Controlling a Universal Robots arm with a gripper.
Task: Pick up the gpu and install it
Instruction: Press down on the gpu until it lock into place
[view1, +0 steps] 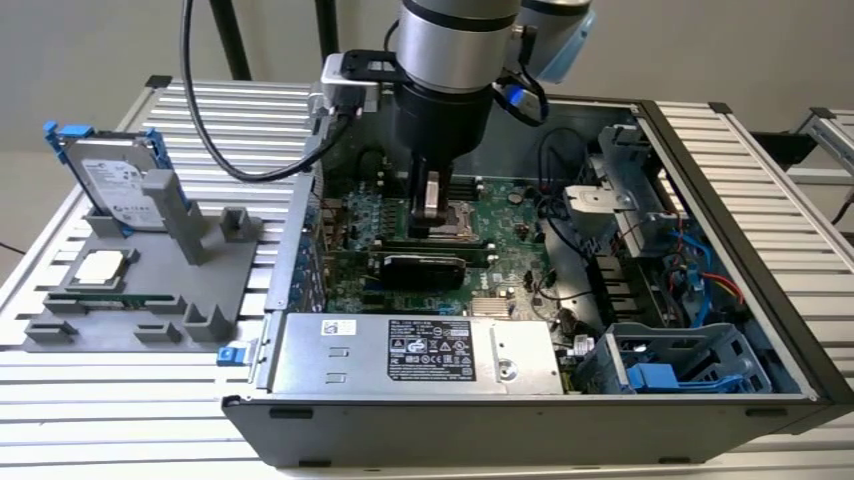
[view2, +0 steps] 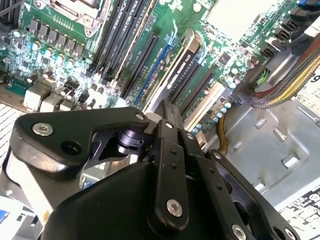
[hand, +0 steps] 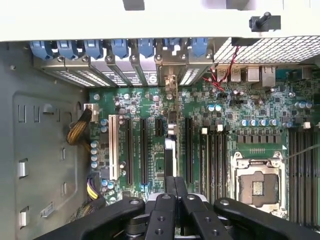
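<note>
The gpu (view1: 424, 268) stands upright in an expansion slot of the green motherboard (view1: 501, 200) inside the open computer case, its black cooler facing the exterior view. Both wrist views show the card edge-on (hand: 170, 145) (view2: 181, 60), with its silver bracket at the case's rear slot opening (hand: 170, 82). My gripper (view1: 427, 232) hangs just above the card's top edge, near the end away from the bracket. Its fingers (hand: 171, 186) are pressed together with no gap, and they come to a point over the card (view2: 167, 107). Nothing sits between them.
At the exterior view's left, a grey fixture (view1: 147, 290) holds a silver hard drive with blue rails (view1: 114, 180) and a small chip (view1: 100, 268). The power supply (view1: 414, 350) and blue drive cage (view1: 681, 365) fill the case's near side. Cables (view1: 667, 250) crowd the exterior view's right.
</note>
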